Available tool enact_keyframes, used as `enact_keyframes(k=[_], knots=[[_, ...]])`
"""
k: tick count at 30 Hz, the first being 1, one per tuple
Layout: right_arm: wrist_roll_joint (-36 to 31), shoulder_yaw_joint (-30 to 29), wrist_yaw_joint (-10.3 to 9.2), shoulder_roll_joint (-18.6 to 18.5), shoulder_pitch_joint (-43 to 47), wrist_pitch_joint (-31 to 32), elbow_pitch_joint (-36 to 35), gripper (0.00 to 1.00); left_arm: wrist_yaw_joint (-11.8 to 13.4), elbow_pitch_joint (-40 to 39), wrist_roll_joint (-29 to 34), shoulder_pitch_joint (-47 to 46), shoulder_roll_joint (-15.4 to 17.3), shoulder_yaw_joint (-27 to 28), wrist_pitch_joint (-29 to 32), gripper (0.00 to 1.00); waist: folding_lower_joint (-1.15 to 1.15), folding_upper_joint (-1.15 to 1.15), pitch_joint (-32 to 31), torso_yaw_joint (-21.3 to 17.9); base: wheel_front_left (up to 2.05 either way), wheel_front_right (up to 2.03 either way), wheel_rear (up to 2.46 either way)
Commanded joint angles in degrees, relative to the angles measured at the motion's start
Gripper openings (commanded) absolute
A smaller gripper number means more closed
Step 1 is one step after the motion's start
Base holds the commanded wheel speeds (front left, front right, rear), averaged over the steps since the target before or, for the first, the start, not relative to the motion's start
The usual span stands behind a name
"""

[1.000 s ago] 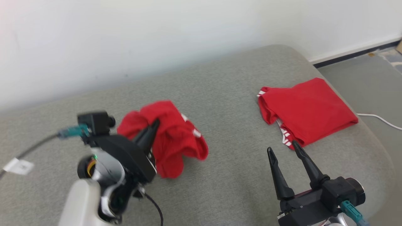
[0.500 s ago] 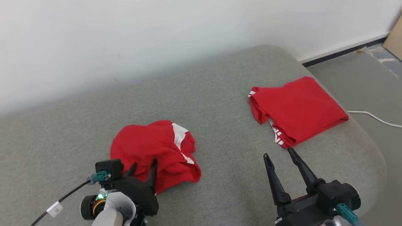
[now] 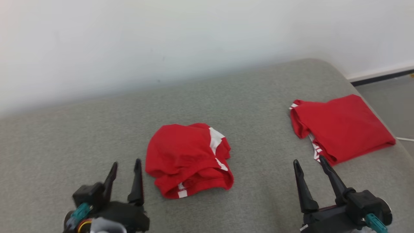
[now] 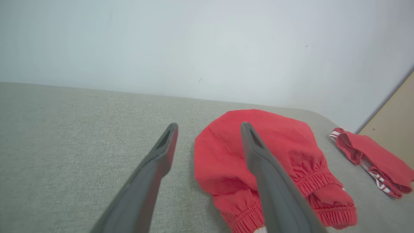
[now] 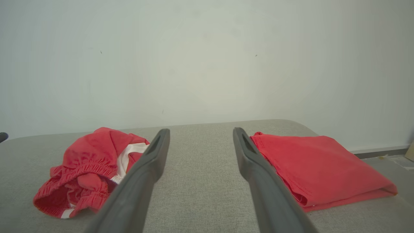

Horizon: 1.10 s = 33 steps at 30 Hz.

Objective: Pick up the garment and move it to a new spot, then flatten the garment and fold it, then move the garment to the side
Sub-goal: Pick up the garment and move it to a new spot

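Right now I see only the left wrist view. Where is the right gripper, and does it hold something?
Observer: The right gripper is open and empty; its fingers point at the near corner of the folded red garment.
Operator: Do the crumpled red shorts have another colour on top?
Observer: Yes, they show a white panel on the side facing the folded garment.
Operator: Is anything beside the cushion?
Observer: A white cable lies on the floor past the grey cushion's right edge.
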Motion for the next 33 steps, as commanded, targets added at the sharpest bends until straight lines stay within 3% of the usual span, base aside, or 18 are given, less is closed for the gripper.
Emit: enact_keyframes(k=[1, 7, 14, 22, 33], knots=[[-0.23, -0.81, -0.15, 0.18, 0.98, -0.13, 0.08, 1.00, 0.54, -2.00, 1.44, 2.46, 0.65, 1.02, -0.52, 1.00, 0.00, 0.00, -0.90, 2.94, 0.00, 0.00, 0.00], [-0.57, -4.15, -0.15, -0.05, 1.95, -0.49, 1.14, 1.00, 0.47, -14.38, 5.73, 11.50, -0.19, 8.74, -0.58, 1.00, 0.00, 0.00, -1.28, 6.64, 0.00, 0.00, 0.00], [-0.27, -6.25, -0.15, -0.22, 2.86, -1.03, 3.71, 1.00, -1.07, -21.34, 12.14, 18.67, -1.14, 14.34, -0.60, 1.00, 0.00, 0.00, -2.04, 9.34, 0.00, 0.00, 0.00], [0.04, -6.13, -0.15, -0.11, 3.84, -1.63, 7.25, 1.00, -1.98, -24.59, 16.77, 24.79, -1.81, 17.53, -0.61, 1.00, 0.00, 0.00, -2.72, 10.14, 0.00, 0.00, 0.00], [-0.10, -7.18, -0.15, 0.36, 5.14, -2.43, 9.24, 1.00, -2.37, -26.26, 16.28, 29.22, -2.15, 19.01, -0.61, 1.00, 0.00, 0.00, -3.36, 10.71, 0.00, 0.00, 0.00]])
